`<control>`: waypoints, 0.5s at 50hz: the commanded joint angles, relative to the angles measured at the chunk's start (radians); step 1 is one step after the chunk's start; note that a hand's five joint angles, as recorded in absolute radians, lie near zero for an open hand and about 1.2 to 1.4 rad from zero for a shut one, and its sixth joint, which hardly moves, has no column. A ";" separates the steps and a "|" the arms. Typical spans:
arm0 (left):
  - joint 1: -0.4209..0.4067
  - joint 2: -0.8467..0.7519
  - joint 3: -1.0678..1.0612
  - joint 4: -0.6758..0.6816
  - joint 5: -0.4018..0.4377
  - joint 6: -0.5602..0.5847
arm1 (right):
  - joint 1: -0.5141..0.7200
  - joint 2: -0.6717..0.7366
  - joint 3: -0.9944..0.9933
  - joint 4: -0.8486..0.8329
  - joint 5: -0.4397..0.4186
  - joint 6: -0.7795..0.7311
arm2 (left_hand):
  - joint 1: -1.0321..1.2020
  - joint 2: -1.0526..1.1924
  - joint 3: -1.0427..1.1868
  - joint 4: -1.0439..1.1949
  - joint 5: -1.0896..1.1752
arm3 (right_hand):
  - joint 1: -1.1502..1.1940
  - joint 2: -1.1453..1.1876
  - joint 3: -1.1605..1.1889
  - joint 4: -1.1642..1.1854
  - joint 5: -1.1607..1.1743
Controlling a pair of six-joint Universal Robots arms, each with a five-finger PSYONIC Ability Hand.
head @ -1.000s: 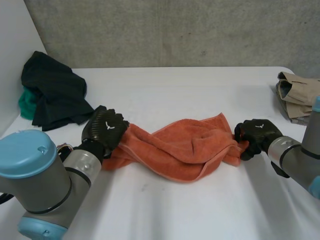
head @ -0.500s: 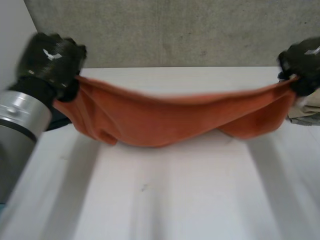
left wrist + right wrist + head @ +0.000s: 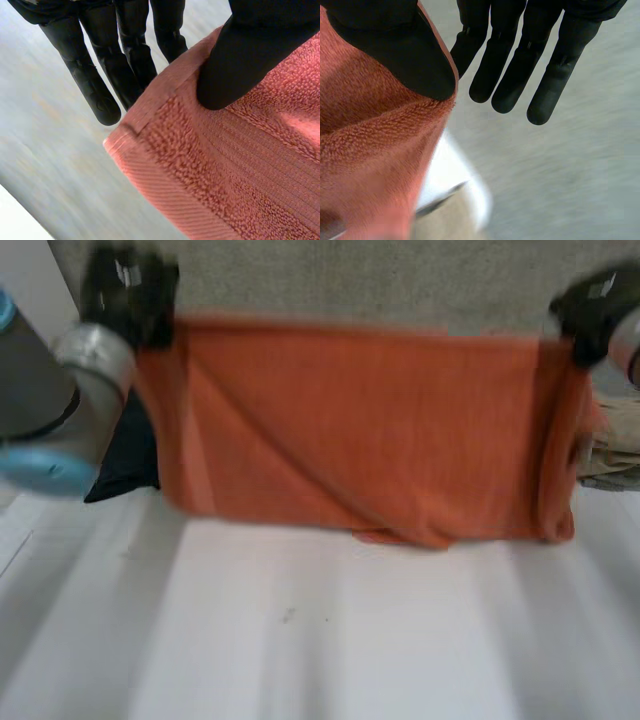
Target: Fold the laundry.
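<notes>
While left hand (image 3: 125, 288) and right hand (image 3: 588, 306) pinch its corners, the nubby orange towel (image 3: 370, 430) hangs seemingly rectangular.

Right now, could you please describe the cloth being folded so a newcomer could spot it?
Above the white table, the left hand and right hand hold up the orange towel by its upper corners. It alone is orange and lifted; the dark clothes and beige garment lie at the sides.
</notes>
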 commanded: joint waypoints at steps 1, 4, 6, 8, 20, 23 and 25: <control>0.002 -0.018 0.140 0.492 -0.062 -0.044 | 0.007 0.011 -0.133 -0.468 0.066 0.033 | 0.252 0.198 0.203 0.196 0.234 | 0.299 0.216 0.207 0.201 0.204; -0.001 -0.018 0.149 0.533 -0.107 -0.046 | 0.010 -0.021 -0.096 -0.594 0.070 0.033 | 0.252 0.198 0.203 0.196 0.234 | 0.299 0.216 0.207 0.201 0.204; -0.001 -0.018 0.148 0.510 -0.116 -0.047 | 0.007 -0.041 -0.076 -0.591 0.064 0.033 | 0.252 0.198 0.203 0.196 0.234 | 0.299 0.216 0.207 0.201 0.204; -0.003 -0.015 0.126 0.462 -0.119 -0.050 | 0.007 -0.061 -0.038 -0.585 0.052 0.034 | 0.252 0.198 0.203 0.196 0.234 | 0.299 0.216 0.207 0.201 0.204; 0.014 0.056 -0.298 0.368 -0.101 -0.134 | -0.001 -0.068 0.357 -0.495 -0.039 0.054 | 0.252 0.198 0.203 0.196 0.234 | 0.299 0.216 0.207 0.201 0.204; 0.013 0.060 -0.404 0.371 -0.092 -0.131 | -0.005 -0.066 0.480 -0.453 -0.060 0.062 | 0.252 0.198 0.203 0.196 0.234 | 0.299 0.216 0.207 0.201 0.204; 0.013 0.060 -0.495 0.374 -0.064 -0.130 | -0.008 -0.058 0.535 -0.443 -0.071 0.067 | 0.252 0.198 0.203 0.196 0.234 | 0.299 0.216 0.207 0.201 0.204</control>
